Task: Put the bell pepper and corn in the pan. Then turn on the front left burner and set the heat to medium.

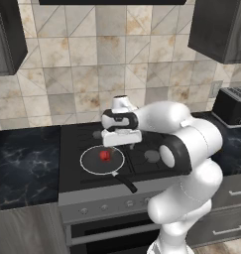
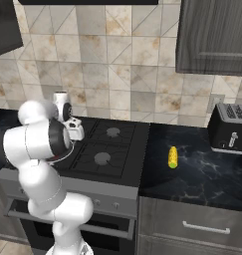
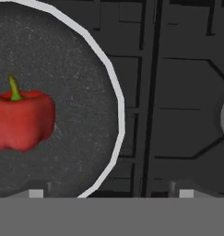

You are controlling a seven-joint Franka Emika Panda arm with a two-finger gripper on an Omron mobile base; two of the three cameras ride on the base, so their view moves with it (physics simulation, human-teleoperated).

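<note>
The pepper lies in the pan; the gripper is spread, empty; the corn waits right of the pan.

In the hand view the bell pepper and the pan run off the left edge, while in the right base view the robot's own arm hides most of the pan and the toaster is clipped at the right edge.

Yellow corn on dark counter between stove and toaster.
</note>
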